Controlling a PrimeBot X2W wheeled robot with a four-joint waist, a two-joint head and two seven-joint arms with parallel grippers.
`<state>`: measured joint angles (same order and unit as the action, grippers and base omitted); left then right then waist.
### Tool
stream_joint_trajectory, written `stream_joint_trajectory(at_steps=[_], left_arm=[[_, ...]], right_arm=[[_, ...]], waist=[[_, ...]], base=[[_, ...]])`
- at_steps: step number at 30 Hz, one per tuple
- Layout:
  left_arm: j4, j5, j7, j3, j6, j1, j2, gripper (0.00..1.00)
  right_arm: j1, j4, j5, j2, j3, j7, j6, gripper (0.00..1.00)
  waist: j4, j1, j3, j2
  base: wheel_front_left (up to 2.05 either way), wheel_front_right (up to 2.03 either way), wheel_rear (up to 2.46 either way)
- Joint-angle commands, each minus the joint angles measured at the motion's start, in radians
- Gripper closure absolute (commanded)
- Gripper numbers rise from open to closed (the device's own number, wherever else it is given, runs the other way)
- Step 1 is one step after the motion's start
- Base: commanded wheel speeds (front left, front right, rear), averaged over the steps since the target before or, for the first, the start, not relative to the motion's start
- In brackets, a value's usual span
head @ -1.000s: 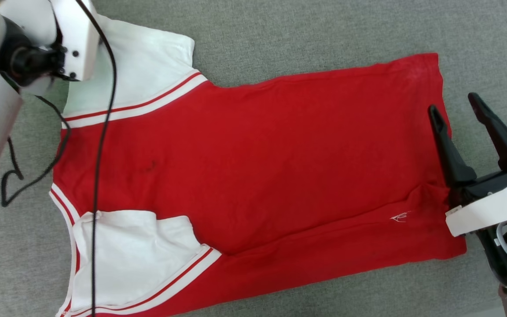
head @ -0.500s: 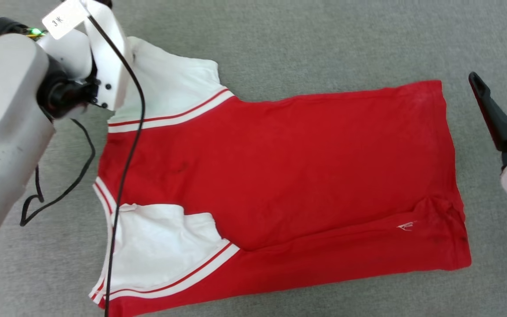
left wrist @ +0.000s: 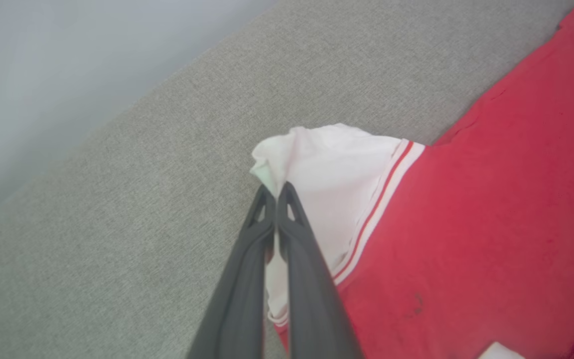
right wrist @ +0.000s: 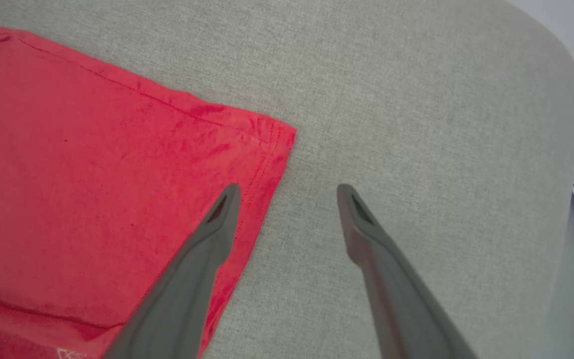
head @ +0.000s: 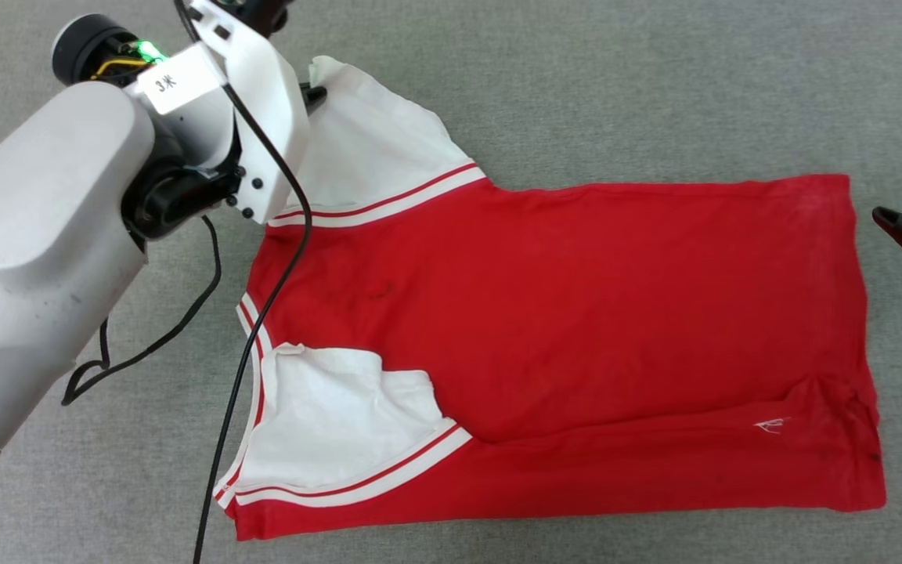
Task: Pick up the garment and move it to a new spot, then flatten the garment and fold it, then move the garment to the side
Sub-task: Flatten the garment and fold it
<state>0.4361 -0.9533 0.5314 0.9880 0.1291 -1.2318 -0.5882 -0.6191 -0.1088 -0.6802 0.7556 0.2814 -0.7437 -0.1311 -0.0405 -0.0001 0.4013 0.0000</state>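
Nearest us, the garment (head: 576,329) lies spread on the grey cushioned surface (head: 654,86). Its long axis runs side to side, neck end toward our left and hem toward our right. Its near white sleeve (head: 341,415) is folded in over the red body. At the hem, our right gripper (right wrist: 289,192) hovers with fingers spread wide and holds nothing, one finger over the red edge and the other over bare surface. Farthest out, our left gripper (left wrist: 277,189) is clenched on the tip of the far sleeve (left wrist: 327,169), so we judge the left arm leads the coming move.
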Motion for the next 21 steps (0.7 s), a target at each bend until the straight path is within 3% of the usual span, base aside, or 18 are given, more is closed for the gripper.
stream_joint_trajectory(at_steps=[1,13,21], left_arm=[[-0.019,0.013,-0.007,0.006,0.001,0.0,0.001,1.0],[-0.113,0.043,-0.036,0.011,-0.008,-0.033,0.009,1.0],[-0.128,0.039,-0.052,0.006,-0.01,-0.026,-0.006,1.0]], right_arm=[[-0.033,-0.026,-0.011,0.012,0.025,-0.027,0.001,0.0],[-0.184,-0.237,-0.014,-0.046,0.155,-0.044,0.001,0.0],[-0.176,-0.371,-0.046,-0.079,0.278,-0.029,0.001,0.0]], waist=[[0.015,0.0001,0.015,0.0],[0.06,0.0001,0.081,0.0],[0.067,0.0001,0.097,0.0]], base=[[0.0,0.0,0.0],[0.0,0.0,0.0],[0.0,0.0,0.0]])
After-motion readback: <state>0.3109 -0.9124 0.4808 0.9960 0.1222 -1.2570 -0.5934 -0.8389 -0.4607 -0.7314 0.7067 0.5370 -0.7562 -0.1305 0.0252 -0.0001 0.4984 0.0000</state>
